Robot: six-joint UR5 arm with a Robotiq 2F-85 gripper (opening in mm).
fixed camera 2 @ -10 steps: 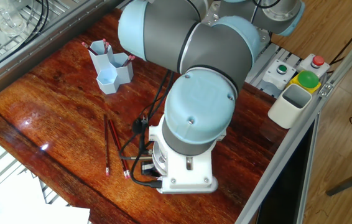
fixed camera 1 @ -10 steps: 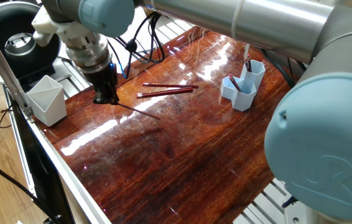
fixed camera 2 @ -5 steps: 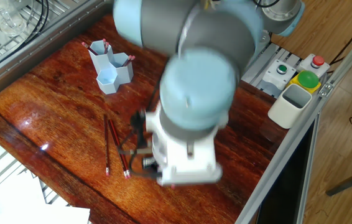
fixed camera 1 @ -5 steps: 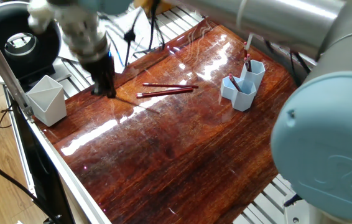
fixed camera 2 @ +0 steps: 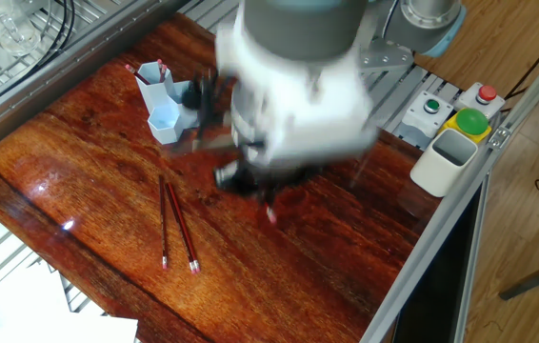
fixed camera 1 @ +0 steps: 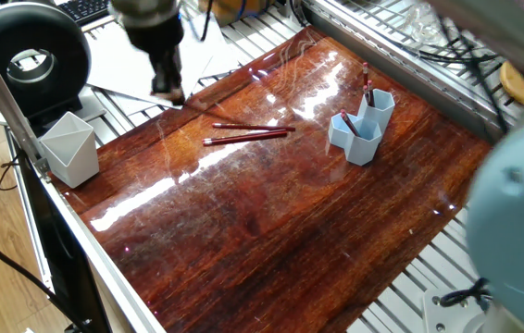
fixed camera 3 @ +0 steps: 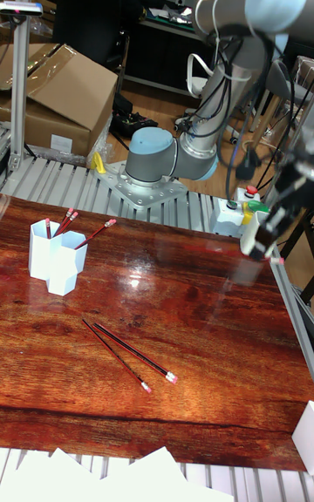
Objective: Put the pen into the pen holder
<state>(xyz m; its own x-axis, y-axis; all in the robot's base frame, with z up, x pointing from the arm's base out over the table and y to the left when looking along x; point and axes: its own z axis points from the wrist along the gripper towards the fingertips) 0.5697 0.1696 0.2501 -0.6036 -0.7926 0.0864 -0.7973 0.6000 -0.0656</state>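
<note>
Glossy red wood worktop (fixed camera 1: 271, 222), lab clutter behind. Two pens (fixed camera 1: 248, 131) lie flat mid-worktop, apart from the blue pen holder (fixed camera 1: 362, 126), which already has pens. Hand (fixed camera 1: 166, 79) raised, blurred; grip unclear.

Glossy reddish-brown wood grain with white glare streaks across the table (fixed camera 1: 271, 222). Light blue pen holder (fixed camera 1: 362, 129) upper right in one fixed view, dark red pens (fixed camera 1: 248, 131) with pinkish ends at upper centre. Pale grey-white cup (fixed camera 1: 68, 148) at left; red, green and yellow buttons (fixed camera 2: 469, 110) at upper right of the other fixed view.
</note>
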